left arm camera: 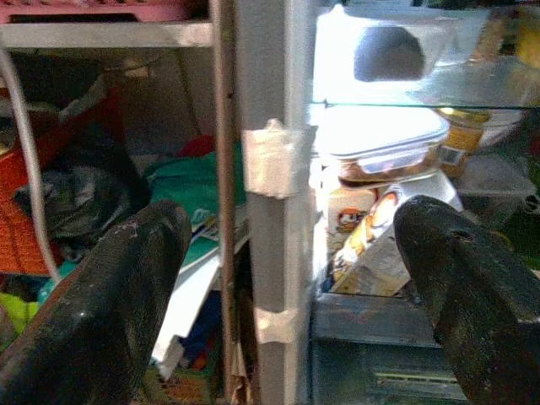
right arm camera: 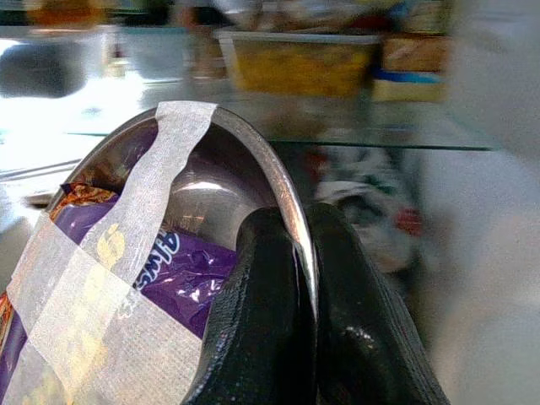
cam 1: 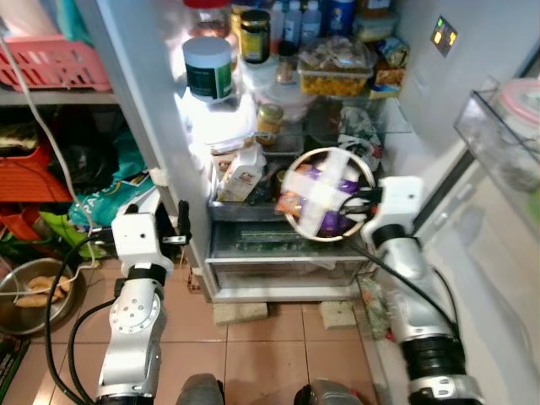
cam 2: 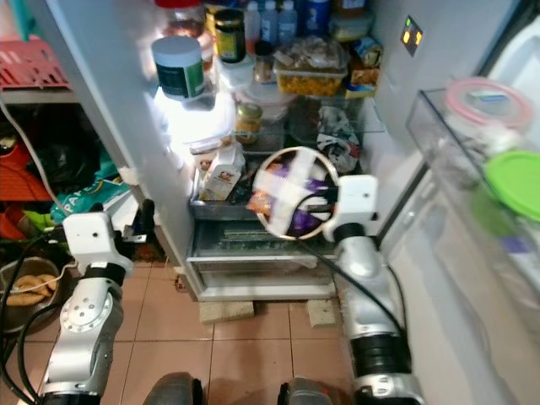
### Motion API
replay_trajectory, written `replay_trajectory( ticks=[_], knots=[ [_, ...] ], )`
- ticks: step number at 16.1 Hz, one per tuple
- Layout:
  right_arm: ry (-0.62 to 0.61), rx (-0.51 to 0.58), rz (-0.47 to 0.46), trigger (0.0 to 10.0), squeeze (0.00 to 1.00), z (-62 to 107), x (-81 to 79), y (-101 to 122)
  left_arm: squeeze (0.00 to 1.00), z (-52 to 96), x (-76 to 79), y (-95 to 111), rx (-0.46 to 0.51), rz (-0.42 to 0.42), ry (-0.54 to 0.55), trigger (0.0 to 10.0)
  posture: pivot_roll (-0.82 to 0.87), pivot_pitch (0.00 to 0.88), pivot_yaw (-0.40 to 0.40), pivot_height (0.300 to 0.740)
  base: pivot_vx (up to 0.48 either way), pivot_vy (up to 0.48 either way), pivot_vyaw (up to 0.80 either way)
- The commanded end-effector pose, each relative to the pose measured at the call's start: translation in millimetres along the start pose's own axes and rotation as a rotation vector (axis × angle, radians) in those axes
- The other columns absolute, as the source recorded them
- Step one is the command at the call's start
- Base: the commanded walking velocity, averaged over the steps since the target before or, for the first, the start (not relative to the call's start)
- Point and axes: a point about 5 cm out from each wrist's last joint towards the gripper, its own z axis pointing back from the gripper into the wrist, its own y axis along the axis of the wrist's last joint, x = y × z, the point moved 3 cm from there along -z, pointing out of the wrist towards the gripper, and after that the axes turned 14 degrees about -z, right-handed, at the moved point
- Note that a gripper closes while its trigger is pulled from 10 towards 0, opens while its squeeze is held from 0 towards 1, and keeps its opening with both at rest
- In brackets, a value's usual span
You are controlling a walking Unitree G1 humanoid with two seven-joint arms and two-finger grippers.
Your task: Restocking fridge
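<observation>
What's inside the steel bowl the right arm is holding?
The right gripper grips the steel bowl by its rim. Inside is a purple snack packet, held by white tape strips. Anything beneath the packet is covered.

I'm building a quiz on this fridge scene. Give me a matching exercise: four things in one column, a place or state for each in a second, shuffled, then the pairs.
Things:
1. steel bowl
2. left end effector
3. white tub with green label
4. metal dish of food

Places or states:
A. on the floor, left of the fridge
B. open, holding nothing, beside the fridge's left wall
C. taped across the top, rim pinched by the right end effector
D. on an upper fridge shelf, at the left

Pairs: 1-C, 2-B, 3-D, 4-A
</observation>
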Motion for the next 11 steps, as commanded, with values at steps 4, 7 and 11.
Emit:
replay_trajectory(
  ticks=[4,7,11],
  knots=[
    [0.005,0.029,-0.005,10.0,0.00,-1.5,0.8,7.4,0.00,0.8,-1.2,-6.3,-0.036,0.009,0.004,10.0,0.07,0.087,0.008,0.740,0.000,0.322,0.00],
    [0.004,0.029,-0.004,10.0,0.00,-1.7,0.8,7.5,0.00,0.3,-1.3,-6.3,-0.036,0.008,0.003,10.0,0.07,0.088,0.008,0.740,0.000,0.480,0.00],
    [-0.002,0.032,0.000,10.0,0.00,-1.3,2.3,7.6,0.00,-0.5,-0.5,-5.9,-0.033,0.003,-0.003,10.0,0.07,0.086,0.010,0.740,0.000,0.341,0.00]
  ],
)
